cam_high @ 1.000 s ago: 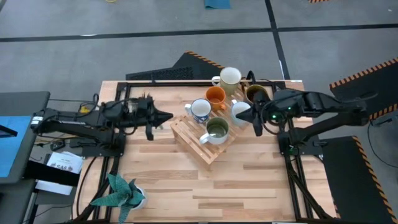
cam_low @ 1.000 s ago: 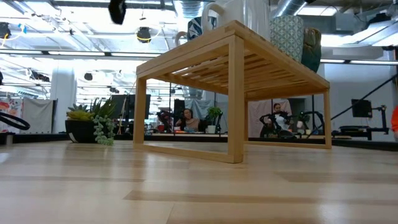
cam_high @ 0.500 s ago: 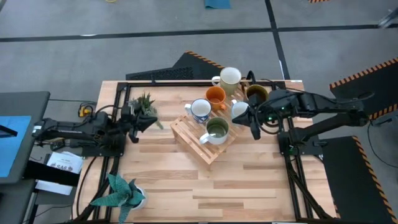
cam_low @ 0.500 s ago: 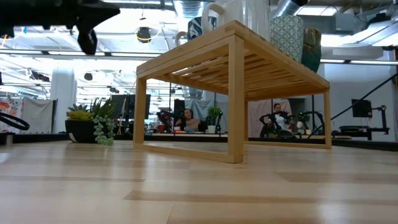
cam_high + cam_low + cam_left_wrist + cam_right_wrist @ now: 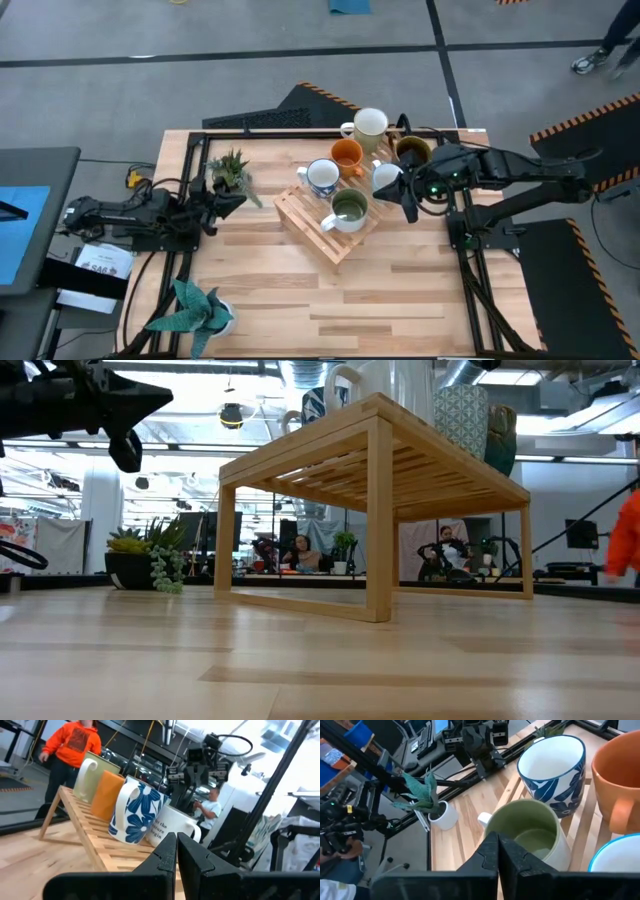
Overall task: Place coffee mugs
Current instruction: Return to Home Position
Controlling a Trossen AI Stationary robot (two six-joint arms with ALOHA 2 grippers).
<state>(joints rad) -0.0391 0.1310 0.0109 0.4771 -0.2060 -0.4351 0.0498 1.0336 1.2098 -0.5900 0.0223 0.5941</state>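
Six mugs stand on or beside the slatted wooden rack (image 5: 325,228): cream (image 5: 370,123), orange (image 5: 347,155), dark brown (image 5: 412,150), blue-patterned (image 5: 322,177), green-inside (image 5: 349,208) and pale bluish-white (image 5: 385,177). My right gripper (image 5: 409,207) is shut and hovers just right of the green-inside mug (image 5: 535,832), touching nothing. My left gripper (image 5: 232,198) is shut, near the table's left edge beside a small plant. Its wrist view looks across at the blue-patterned mug (image 5: 135,812) and the orange mug (image 5: 107,795) on the rack.
A small potted plant (image 5: 231,169) stands by the left gripper, and another plant (image 5: 195,310) sits at the near-left corner. Bare wood lies across the table's near half (image 5: 400,300). A person in orange (image 5: 74,740) moves in the room behind.
My left arm has drawn back from beside the rack toward the table's left edge, uncovering the small potted plant. The mugs and the rack have stayed in place.
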